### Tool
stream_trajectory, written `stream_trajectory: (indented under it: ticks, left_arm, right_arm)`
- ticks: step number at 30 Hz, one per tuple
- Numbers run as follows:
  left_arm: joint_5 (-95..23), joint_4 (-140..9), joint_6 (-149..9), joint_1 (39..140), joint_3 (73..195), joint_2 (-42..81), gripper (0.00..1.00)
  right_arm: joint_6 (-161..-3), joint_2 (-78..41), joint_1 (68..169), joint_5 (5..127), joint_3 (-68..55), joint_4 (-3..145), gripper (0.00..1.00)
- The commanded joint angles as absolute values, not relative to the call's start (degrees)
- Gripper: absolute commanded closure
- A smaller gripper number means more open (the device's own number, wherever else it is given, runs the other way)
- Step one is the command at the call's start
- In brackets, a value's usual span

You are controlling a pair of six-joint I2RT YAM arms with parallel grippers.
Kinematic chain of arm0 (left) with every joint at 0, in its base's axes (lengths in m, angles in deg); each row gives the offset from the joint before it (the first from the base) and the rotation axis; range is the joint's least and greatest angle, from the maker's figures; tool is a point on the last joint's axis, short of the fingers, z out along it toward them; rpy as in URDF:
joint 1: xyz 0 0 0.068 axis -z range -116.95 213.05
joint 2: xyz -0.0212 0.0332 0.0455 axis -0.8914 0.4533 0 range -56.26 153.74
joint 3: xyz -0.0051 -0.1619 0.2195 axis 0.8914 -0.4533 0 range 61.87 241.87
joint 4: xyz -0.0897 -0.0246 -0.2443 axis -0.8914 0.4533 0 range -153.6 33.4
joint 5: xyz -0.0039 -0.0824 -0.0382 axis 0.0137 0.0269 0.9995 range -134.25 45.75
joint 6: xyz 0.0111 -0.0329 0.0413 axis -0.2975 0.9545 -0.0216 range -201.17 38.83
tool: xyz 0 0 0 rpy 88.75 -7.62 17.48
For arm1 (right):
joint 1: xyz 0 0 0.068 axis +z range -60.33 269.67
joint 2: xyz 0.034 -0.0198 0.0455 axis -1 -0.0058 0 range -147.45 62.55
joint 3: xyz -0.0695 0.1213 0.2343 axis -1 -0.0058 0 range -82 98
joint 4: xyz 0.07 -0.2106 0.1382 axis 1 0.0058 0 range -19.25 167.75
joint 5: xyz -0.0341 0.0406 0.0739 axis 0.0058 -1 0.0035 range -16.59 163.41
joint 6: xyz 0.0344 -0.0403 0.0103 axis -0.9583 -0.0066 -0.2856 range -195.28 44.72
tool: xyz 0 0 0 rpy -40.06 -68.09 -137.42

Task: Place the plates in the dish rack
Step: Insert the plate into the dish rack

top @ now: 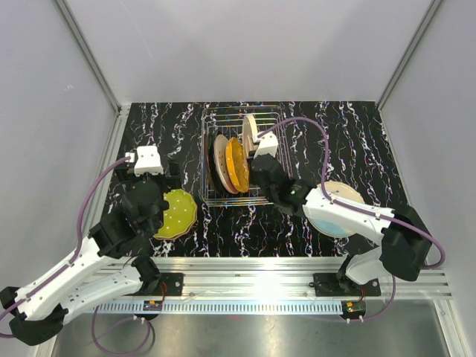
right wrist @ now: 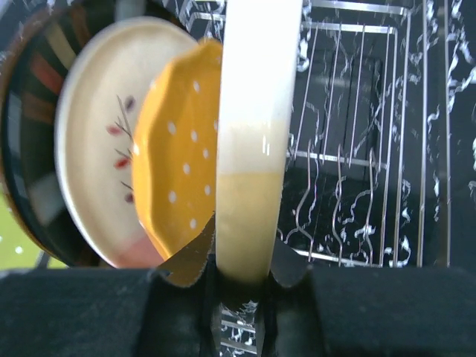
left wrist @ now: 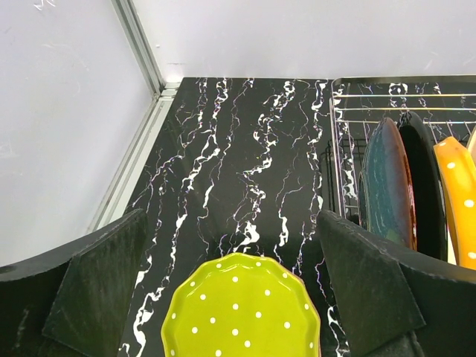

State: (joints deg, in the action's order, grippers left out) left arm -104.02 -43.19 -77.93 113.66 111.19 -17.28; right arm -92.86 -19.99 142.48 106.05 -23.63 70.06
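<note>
The left tool (left wrist: 238,294) stands released, its fingers raised clear of a glossy yellow-green scalloped plate (left wrist: 242,316) with white dots, flat on the black marbled surface (left wrist: 238,163). The right tool (right wrist: 242,279) is clenched on a smooth cream plate (right wrist: 253,149) by its rim, held upright, with the thin bars of the silver wire dish rack (right wrist: 372,149) beyond it.

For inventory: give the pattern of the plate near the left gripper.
Yellow-green plate, white dots; clearest in left wrist view.

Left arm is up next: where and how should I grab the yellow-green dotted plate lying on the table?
Take the yellow-green plate by its scalloped rim, not across its face. It lies flat on the table and looks wider than the open left gripper hovering over it. Probably come down from above onto the edge nearest the left arm, with one finger inside the rim and one outside.
</note>
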Motion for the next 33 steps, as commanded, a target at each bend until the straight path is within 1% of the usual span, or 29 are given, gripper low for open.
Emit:
stream_trajectory:
  ticks: [1,8,16,21,25,26,27,29,30,33]
  left_arm:
    - [-103.4,-45.5,-77.7,113.7,111.4,-17.8,0.01]
    - [-102.3,-44.8,-76.9,113.8,111.3,-18.5,0.01]
    - [-102.0,-44.4,-76.6,113.8,111.4,-18.3,0.01]
    - [-101.9,-44.4,-76.6,113.7,111.4,-18.3,0.01]
    - [-101.9,-44.3,-76.7,113.8,111.4,-18.2,0.01]
    - [-101.8,-44.3,-76.6,113.7,111.4,-18.1,0.01]
    - [-101.6,-44.3,-76.6,113.7,111.4,-18.0,0.01]
    - [-101.3,-44.2,-76.6,113.7,111.4,-17.9,0.01]
    - [-101.4,-44.1,-76.7,113.7,111.4,-17.9,0.01]
    - [-101.5,-44.1,-76.7,113.7,111.4,-17.7,0.01]
  right_arm:
    - [-89.7,-16.3,142.7,110.3,-15.0,63.8,1.00]
    - [-94.6,-19.8,142.7,111.0,-17.2,64.4,1.00]
    - [-95.4,-24.8,142.7,111.6,-17.3,65.2,1.00]
    - [-97.3,-27.3,142.8,114.0,-17.6,67.4,1.00]
    - [-99.4,-30.2,142.7,114.5,-16.1,72.1,1.00]
    - [-99.6,-30.5,142.7,114.2,-15.9,72.2,0.98]
    - [-99.7,-31.0,142.7,113.8,-15.9,72.1,0.92]
    - [-99.9,-31.2,142.7,112.8,-15.9,71.7,0.84]
    - [-100.1,-31.2,142.7,112.6,-15.9,71.7,0.68]
    - [-100.2,-30.4,142.7,112.1,-16.3,71.3,0.59]
